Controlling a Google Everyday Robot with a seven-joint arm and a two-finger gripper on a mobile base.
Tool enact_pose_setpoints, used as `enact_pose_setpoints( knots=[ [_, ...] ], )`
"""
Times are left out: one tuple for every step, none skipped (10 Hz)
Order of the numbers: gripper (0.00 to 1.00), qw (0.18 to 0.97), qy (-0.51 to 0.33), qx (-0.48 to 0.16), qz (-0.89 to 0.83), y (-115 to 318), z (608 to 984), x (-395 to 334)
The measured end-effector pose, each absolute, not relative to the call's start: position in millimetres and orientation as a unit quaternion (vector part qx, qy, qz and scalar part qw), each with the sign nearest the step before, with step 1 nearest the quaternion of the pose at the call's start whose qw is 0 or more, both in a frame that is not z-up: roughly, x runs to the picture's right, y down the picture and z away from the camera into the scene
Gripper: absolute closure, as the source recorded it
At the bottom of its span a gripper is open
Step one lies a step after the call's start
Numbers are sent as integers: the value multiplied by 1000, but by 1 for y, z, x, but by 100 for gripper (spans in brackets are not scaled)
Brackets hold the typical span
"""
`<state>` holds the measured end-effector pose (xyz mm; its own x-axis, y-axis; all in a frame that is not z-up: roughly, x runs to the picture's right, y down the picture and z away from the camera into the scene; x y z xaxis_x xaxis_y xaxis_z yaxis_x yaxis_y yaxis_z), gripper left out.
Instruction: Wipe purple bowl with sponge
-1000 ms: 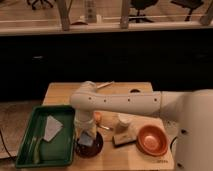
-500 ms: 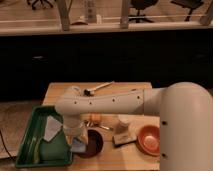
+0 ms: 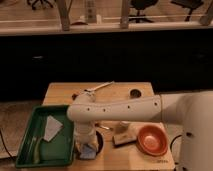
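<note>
My gripper [image 3: 87, 148] points down at the table's front edge, over the purple bowl [image 3: 99, 142]. It is shut on the sponge [image 3: 88, 152], a small light-blue pad showing just below the wrist. The sponge sits at the front rim of the bowl. The bowl is dark and glossy, and the wrist hides most of it. My white arm [image 3: 120, 109] stretches across the table from the right.
A green tray [image 3: 30, 150] with a pale cloth [image 3: 51, 128] lies on the left. An orange bowl [image 3: 152, 140] and a cream block with a dark base [image 3: 121, 134] stand on the right. A utensil [image 3: 100, 88] and a small dark round thing [image 3: 134, 93] lie at the back.
The gripper has moved from the bowl's left rim to its front rim, carrying the sponge. The arm now reaches less far to the left.
</note>
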<state>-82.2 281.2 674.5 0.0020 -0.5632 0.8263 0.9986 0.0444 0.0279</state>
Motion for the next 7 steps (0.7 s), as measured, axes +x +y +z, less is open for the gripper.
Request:
enact_pose_setpoints(
  knots=[
    [100,644,-339,-315,-609,277,679,-74],
    [100,652,-333,-314,-605,270,686,-71],
    [100,658,-327,-312,-602,262,695,-73],
    [100,660,-323,-310,-603,256,701,-76],
    [100,660,-319,-309,-606,251,704,-80],
    [100,657,-318,-306,-611,248,706,-90],
    [100,643,-321,-304,-625,247,707,-107]
  ],
)
